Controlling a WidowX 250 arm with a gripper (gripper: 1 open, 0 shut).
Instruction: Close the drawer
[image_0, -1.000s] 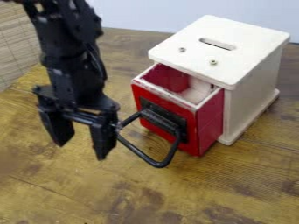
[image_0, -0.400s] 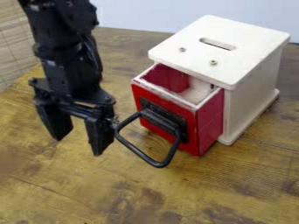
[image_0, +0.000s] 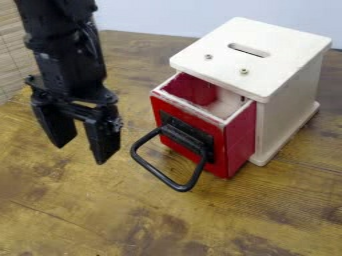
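The red drawer (image_0: 203, 130) stands pulled partway out of the cream-white cabinet (image_0: 274, 75), its flat front facing lower left. A large black loop handle (image_0: 170, 160) hangs from that front and reaches down to the table. My black gripper (image_0: 76, 138) hangs to the left of the handle, pointing down, with its two fingers (image_0: 104, 142) spread apart and nothing between them. It is open and clear of the handle and the drawer front.
The wooden table (image_0: 80, 215) stretches in front and to the left. A woven mat (image_0: 11, 55) lies at the left edge behind the arm. The cabinet top has a slot (image_0: 247, 48).
The gripper has moved left and slightly up, away from the loop handle, staying open. The drawer has not moved.
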